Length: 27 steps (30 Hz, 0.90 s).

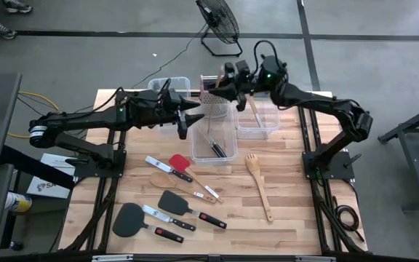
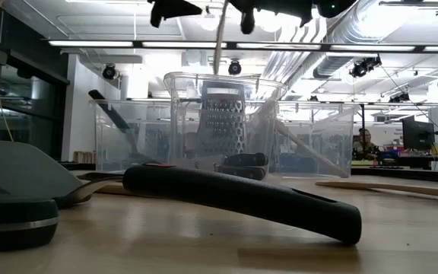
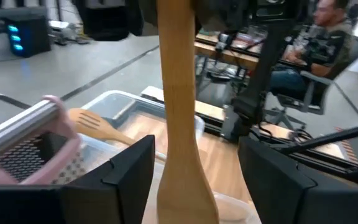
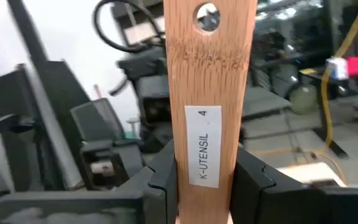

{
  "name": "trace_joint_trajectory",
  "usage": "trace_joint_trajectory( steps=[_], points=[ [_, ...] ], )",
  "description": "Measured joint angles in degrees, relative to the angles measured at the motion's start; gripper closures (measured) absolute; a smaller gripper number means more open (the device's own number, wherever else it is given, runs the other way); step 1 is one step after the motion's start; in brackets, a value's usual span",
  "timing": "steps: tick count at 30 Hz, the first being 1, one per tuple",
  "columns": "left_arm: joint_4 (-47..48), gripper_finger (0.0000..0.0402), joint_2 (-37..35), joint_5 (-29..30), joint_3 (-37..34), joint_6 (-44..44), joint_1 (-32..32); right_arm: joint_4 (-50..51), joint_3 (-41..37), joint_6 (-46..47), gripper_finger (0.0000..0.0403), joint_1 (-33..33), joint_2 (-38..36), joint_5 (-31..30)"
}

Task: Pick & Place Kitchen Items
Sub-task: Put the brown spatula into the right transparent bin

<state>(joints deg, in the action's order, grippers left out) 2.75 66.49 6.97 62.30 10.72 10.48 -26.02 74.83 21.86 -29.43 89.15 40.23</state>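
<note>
- Right gripper [image 4: 204, 171] sits top centre of the high view, jaws clamped on a wooden utensil handle [image 4: 209, 93] with a hole at its end and a label reading "K-UTENSIL 4".
- Left gripper [image 1: 189, 116] hovers just left of it over the middle clear bin [image 1: 213, 140], jaws apart, with that handle [image 3: 178, 112] between them; whether they touch it, cannot tell.
- Box grater [image 1: 212, 104] stands at that bin's far end.
- Wooden fork [image 1: 259, 185] lies right of centre on the table [image 1: 297, 211].
- Red spatula [image 1: 180, 166], black spatulas [image 1: 172, 201] and knives [image 1: 160, 167] lie lower left.
</note>
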Motion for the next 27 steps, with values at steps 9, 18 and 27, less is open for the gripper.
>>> trace_joint_trajectory(
  steps=[9, 18, 27],
  points=[
    [1.27, 0.0173, -2.00, 4.36, 0.02, 0.09, 0.00, 15.65, 0.00, -4.64, 0.0316, -6.92, -7.41, -4.53],
    [1.67, 0.0172, -2.00, 4.77, 0.02, 0.40, 0.00, 35.30, 0.04, -16.52, 0.0316, -12.90, -14.15, -19.65],
    [1.67, 0.0172, -2.00, 5.41, 0.02, 1.57, 0.00, 45.74, 0.02, -21.58, 0.0316, -14.60, -10.92, -29.64]
  ],
)
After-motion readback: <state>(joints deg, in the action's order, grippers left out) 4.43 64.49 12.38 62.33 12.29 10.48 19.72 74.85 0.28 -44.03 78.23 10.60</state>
